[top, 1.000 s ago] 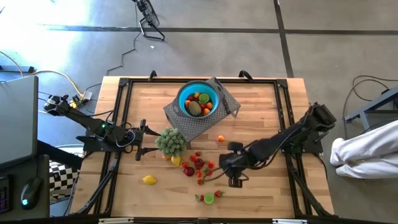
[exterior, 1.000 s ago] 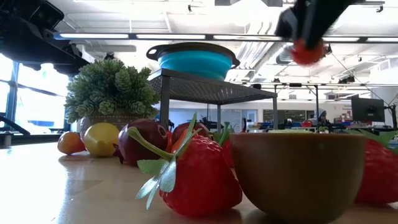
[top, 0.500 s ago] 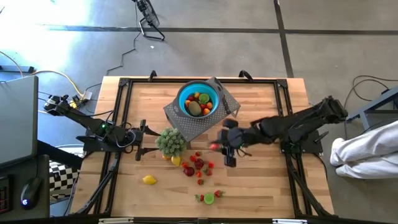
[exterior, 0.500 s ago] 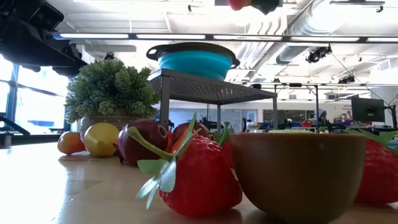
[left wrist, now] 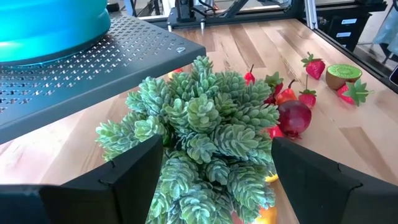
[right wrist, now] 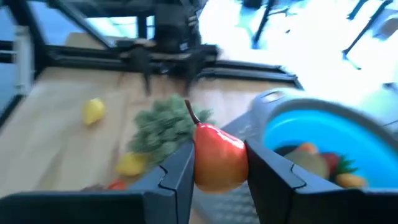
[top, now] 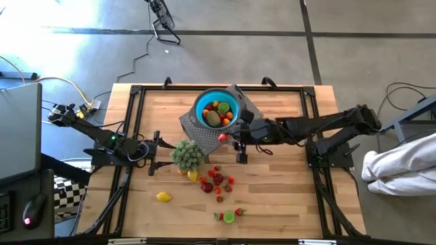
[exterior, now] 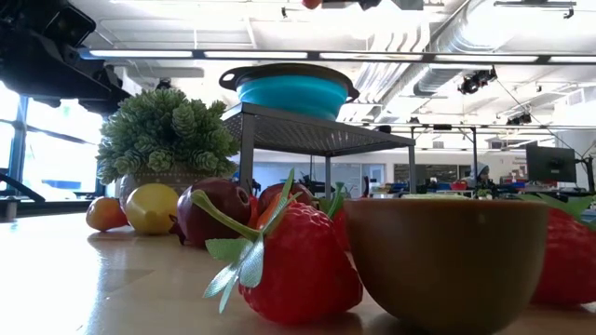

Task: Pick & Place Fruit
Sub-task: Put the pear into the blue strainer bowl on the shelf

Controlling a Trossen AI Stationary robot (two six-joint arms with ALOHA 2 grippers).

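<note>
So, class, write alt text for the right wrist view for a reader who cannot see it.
The right tool holds a red-orange pear between its fingers, close to a blue bowl holding fruit. Beyond lie a green plant, a lemon and the wooden table.

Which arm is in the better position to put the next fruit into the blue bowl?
The right arm. Its gripper is shut on a red-orange pear beside the round blue bowl. The left gripper is open and empty behind the green artificial plant.

Wood-plank table [top: 286, 197]; perforated metal stand [left wrist: 93, 68]; glossy pear [right wrist: 217, 158].
</note>
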